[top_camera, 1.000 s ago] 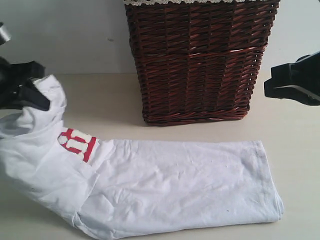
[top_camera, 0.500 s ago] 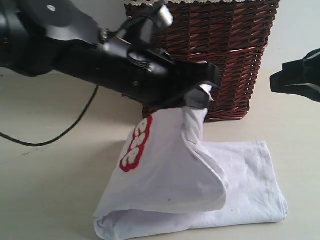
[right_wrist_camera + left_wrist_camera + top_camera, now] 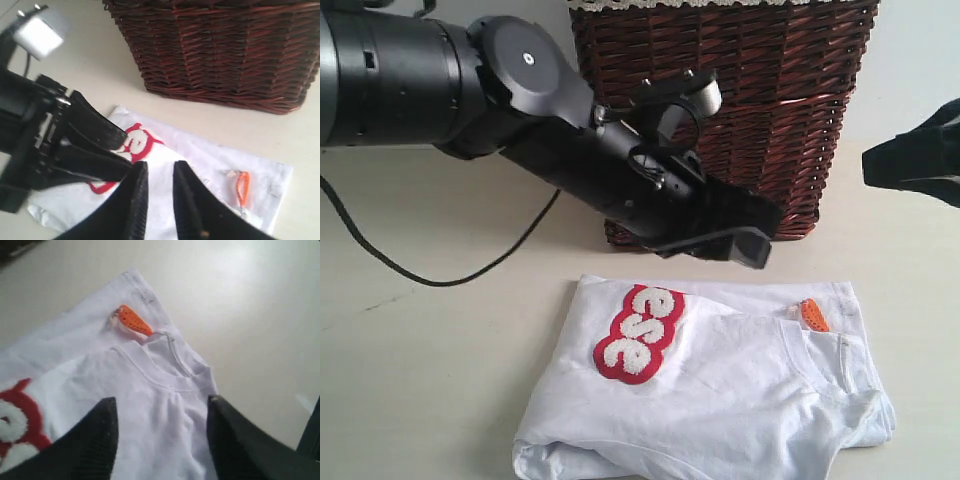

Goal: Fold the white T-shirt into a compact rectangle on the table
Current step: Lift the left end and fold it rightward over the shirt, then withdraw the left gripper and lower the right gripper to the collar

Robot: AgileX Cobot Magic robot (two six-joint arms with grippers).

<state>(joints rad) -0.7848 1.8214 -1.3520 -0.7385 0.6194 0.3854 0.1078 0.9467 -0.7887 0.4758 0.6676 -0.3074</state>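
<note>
Exterior view: the white T-shirt, soft short-sleeved cotton, lies doubled over itself in a rumpled oblong on the smooth, pale beige worktop, just in front of a dark brown wicker basket. Its fuzzy white lettering, edged in red, faces up. A small orange tag shows by the neckline at the right end. The left gripper hangs over the cloth's far edge, between shirt and basket, with its black jaws parted and nothing in them. From that I judge the fold is laid and the cloth released. The right gripper sits at the right margin, well apart from the shirt, probably to keep out of the way of the arm that reaches across. A thin black cable hangs from the arm at the left.

Left wrist view: the textured black fingers stand wide apart. Only the stitched collar and the tag show in the gap, lying below the fingers and not pinched.

Right wrist view: two ridged black fingers are separated by a narrow slit and hold nothing. They look down on the shirt with the basket's tight weave behind. The bundle's edges look loose and uneven, so another tidying fold seems called for.
</note>
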